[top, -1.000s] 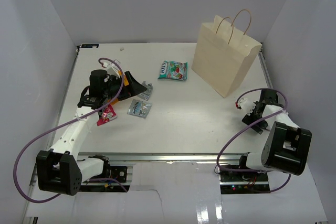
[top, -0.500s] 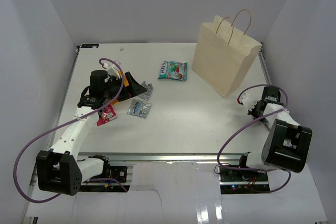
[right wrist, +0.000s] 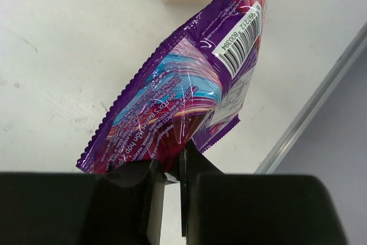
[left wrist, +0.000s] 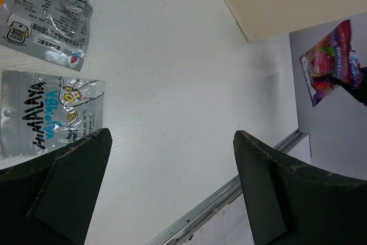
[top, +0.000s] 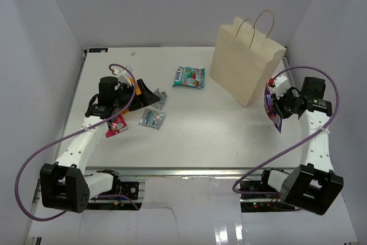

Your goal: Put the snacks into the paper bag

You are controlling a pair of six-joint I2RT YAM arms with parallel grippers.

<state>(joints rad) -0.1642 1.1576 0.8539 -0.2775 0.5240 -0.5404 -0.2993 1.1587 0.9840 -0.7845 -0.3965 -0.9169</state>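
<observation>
My right pincer (right wrist: 166, 169) is clamped on the purple packet (right wrist: 183, 96). Its two fingers are pressed together on a pinched fold in the middle of the foil, and the rest of the packet stands out ahead of the tips, lifted clear of the worktop (top: 200, 133). The paper bag (top: 243, 61) stands upright just ahead of this pincer and a little to its left, handles up. On the right wrist camera I see only the bag's bottom corner past the far end of the packet. From overhead the foil sits close to the bag's near side wall, but I cannot tell whether the two touch. My left pincer (left wrist: 172, 139) hangs well above a bare patch of worktop with its jaws spread wide and nothing between them. Just outside one of its fingers a silver-blue packet (left wrist: 49, 116) lies flat, printed side up. A second silver packet (left wrist: 49, 18), crumpled, lies just past it, further ahead of the tips. The green-white packet (top: 189, 77) lies flat well ahead of this pincer, between it and the bag. The red-pink packet (top: 116, 125) lies back behind the tips, beside the wrist and partly under the arm.
</observation>
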